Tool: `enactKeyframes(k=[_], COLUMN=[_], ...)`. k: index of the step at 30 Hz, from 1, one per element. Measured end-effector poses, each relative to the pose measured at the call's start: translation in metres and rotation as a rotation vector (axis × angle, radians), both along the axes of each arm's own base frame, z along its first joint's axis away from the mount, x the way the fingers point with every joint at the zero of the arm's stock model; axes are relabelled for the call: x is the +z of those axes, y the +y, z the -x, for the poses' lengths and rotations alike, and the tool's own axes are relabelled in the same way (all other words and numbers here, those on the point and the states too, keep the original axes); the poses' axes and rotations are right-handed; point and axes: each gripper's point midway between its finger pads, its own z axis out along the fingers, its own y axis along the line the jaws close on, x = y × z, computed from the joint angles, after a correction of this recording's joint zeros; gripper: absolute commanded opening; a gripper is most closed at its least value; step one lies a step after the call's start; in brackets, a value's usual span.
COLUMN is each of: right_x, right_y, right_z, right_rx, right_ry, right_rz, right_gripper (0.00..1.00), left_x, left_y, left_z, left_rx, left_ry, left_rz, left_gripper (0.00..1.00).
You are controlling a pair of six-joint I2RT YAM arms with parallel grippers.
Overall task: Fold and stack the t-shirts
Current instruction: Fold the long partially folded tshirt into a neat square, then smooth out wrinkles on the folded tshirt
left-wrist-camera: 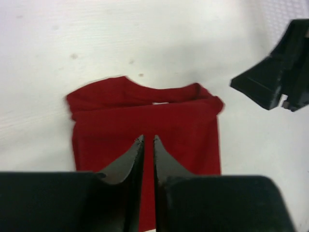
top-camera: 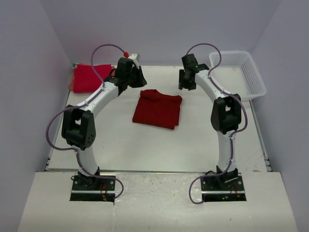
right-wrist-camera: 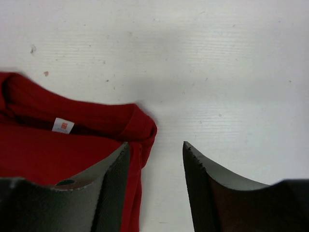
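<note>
Find the crimson t-shirt folded into a rectangle at the middle of the table, collar toward the far side (white label showing inside the neck). Spot the bright red t-shirts heaped at the far left corner, well apart from it. Note the left gripper raised near the fold's far left corner, jaws a narrow slit apart, holding nothing. See the right gripper by the collar's right end, jaws wide, empty. Make out a white basket far right.
</note>
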Motion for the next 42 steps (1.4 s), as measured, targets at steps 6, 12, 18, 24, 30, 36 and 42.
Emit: enactKeyframes(k=[6, 12, 18, 24, 30, 36, 42], right_x=[0.035, 0.054, 0.034, -0.006, -0.036, -0.047, -0.079], right_y=[0.024, 0.075, 0.118, 0.143, 0.138, 0.126, 0.107], right_z=[0.04, 0.103, 0.144, 0.156, 0.164, 0.16, 0.182], right_rx=[0.087, 0.253, 0.363, 0.384, 0.336, 0.275, 0.182], right_ry=[0.013, 0.072, 0.194, 0.291, 0.354, 0.345, 0.412], right_rz=[-0.172, -0.455, -0.592, -0.595, -0.551, -0.483, -0.428], right_gripper=[0.0, 0.0, 0.0, 0.0, 0.0, 0.0, 0.0], left_x=[-0.016, -0.093, -0.101, -0.092, -0.105, -0.13, -0.144], left_y=[-0.072, -0.094, -0.101, -0.107, -0.102, -0.099, -0.098], left_z=[0.011, 0.025, 0.031, 0.022, 0.006, -0.008, -0.024], left_rx=[-0.253, -0.362, -0.399, -0.424, -0.416, -0.419, -0.436], left_ry=[0.034, 0.234, 0.27, 0.239, 0.241, 0.266, 0.279], left_rz=[0.133, 0.233, 0.285, 0.309, 0.326, 0.349, 0.394], left_gripper=[0.0, 0.0, 0.0, 0.0, 0.0, 0.0, 0.0])
